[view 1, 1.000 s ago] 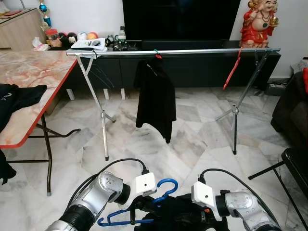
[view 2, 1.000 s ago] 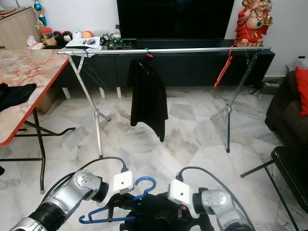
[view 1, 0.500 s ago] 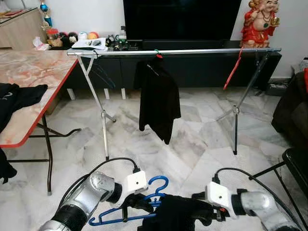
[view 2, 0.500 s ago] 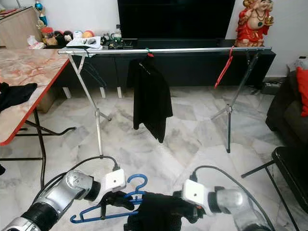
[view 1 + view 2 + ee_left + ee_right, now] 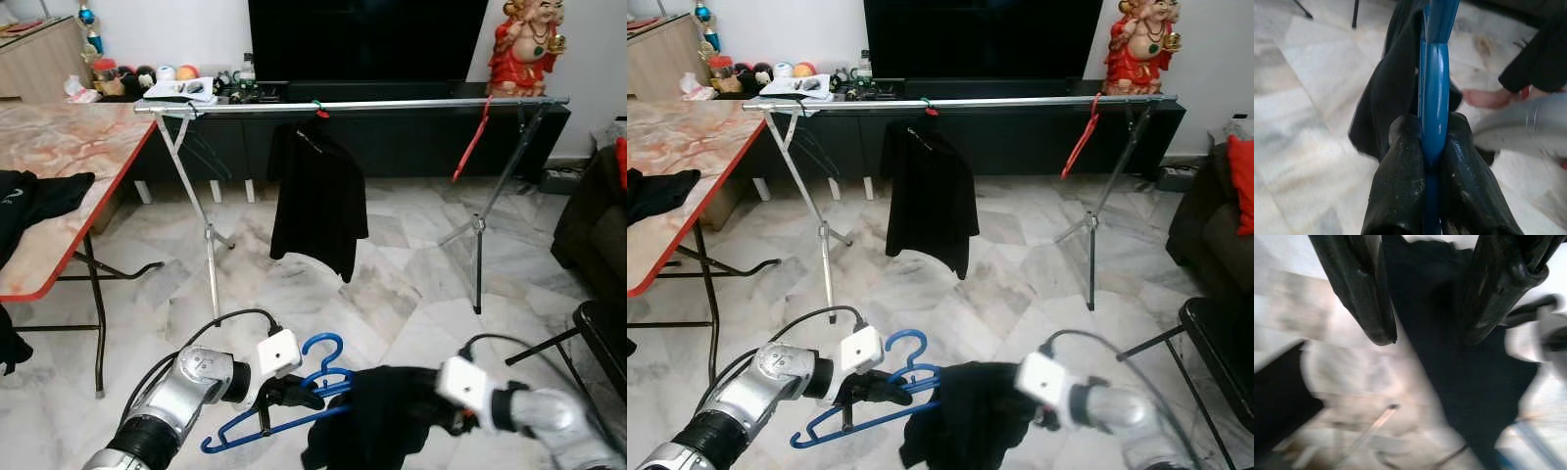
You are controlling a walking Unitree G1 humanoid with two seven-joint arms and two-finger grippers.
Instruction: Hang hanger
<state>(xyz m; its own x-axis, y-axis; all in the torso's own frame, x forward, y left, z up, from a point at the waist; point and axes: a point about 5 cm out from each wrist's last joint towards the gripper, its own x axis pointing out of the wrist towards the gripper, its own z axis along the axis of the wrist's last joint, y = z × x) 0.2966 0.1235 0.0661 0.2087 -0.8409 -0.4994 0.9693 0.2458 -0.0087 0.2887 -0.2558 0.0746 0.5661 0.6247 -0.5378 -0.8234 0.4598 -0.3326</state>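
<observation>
Currently the left gripper (image 5: 1425,147) is clamped tight on the blue hanger (image 5: 294,397), both fingers (image 5: 1400,161) pressing its bar, high above the marble floor (image 5: 392,284). The right gripper (image 5: 1432,340) has its fingers spread apart astride a black garment (image 5: 377,421) draped on the hanger. The drying rail (image 5: 392,104) stands well beyond.
</observation>
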